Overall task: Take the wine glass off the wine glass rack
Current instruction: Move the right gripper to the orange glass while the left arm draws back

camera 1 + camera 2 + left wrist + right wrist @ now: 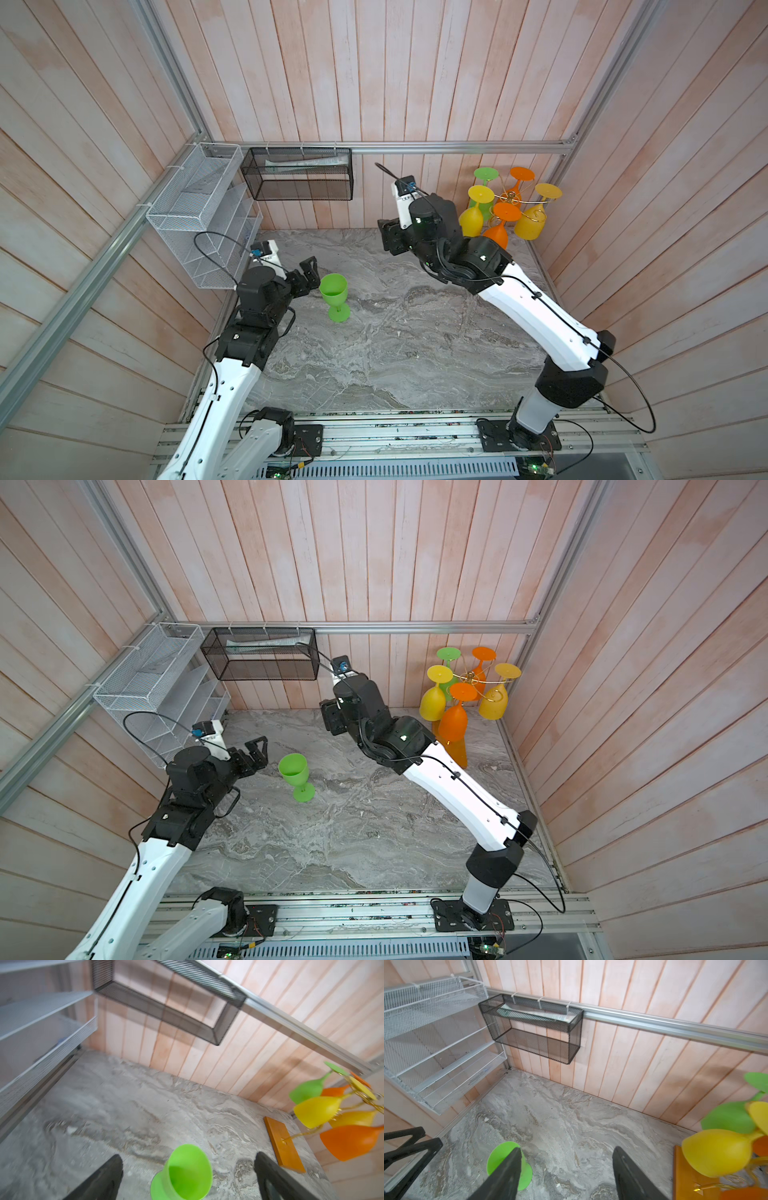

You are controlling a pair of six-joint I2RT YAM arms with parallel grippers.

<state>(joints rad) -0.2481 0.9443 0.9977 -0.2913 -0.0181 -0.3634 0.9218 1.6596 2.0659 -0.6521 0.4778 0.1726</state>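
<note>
Wine glass: the green wine glass [334,297] is off the wine glass rack [513,200] and well apart from it. It stands upright on its own foot on the table [395,353], mouth up, with nothing gripping it.
Left gripper: it hangs well above the glass, on the side away from the rack. Its fingers [110,1176] are spread wide. The left wrist view shows the glass beyond the gap with no touch I can make out, which I read as room for the glass to stand alone.
Right gripper: it hangs [388,239] above the table between glass and rack, nearer the rack. Its fingers [627,1172] are apart with nothing between them.
Rack: it stands in the back corner on its orange-brown base [284,1147]. Five hanging glasses [530,224] dangle bowl-down, each foot caught over a curled wire arm.
Progress: by my judgement, this glass is delivered.
Risk: the glass has a tall bowl on a small foot, so a brush from a finger could tip it.
Baskets: the white mesh basket [195,208] and black mesh basket [299,174] hang on the walls, far from the rack and out of play.
</note>
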